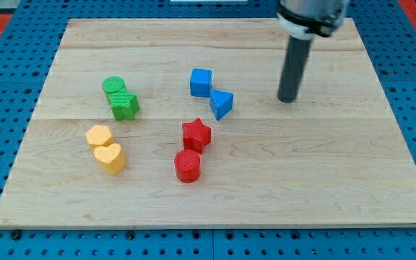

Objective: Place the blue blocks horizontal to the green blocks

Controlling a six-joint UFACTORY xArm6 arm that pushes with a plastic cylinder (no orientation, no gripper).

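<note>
1. My tip [288,99] sits on the wooden board [323,180], touching no block, right of the blue blocks.
2. The blue cube [201,82] and blue triangle [222,105] sit just beside each other, possibly touching.
3. Far left, the green cylinder [113,85] touches a green star-like block [125,105].
4. Nearer lie two yellow blocks [105,147], a red star [196,134] and a red cylinder [188,166].

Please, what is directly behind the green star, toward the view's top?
The green cylinder stands directly behind the green star, touching it. The star covers the cylinder's lower front, so that part cannot be seen. My tip is far off, right of the blue blocks.
</note>
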